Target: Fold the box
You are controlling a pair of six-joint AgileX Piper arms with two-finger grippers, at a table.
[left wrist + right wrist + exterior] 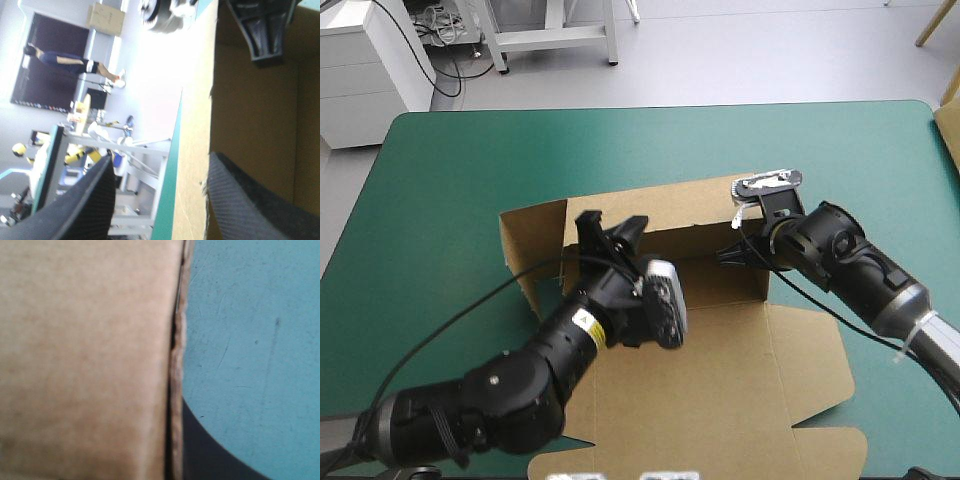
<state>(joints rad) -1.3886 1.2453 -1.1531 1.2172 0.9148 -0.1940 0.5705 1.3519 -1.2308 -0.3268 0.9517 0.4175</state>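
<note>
The brown box [720, 380] lies in the middle of the table, its base and front flaps flat. Its far wall [670, 215] stands raised, and a side flap [530, 250] spreads out to the left. My left gripper [612, 232] is open and hovers clear of that wall near its left end. In the left wrist view the board's edge [192, 150] shows beyond the two fingers. My right gripper [750, 225] sits at the wall's right end, shut on the box. One black finger [210, 460] lies against the board [85, 360]; the other is hidden.
Bare teal-green cover [620, 140] stretches from the box to the table's far edge and down the left side. The box's front flaps [810, 370] reach close to the near edge. A tan object [950, 105] shows past the far right corner.
</note>
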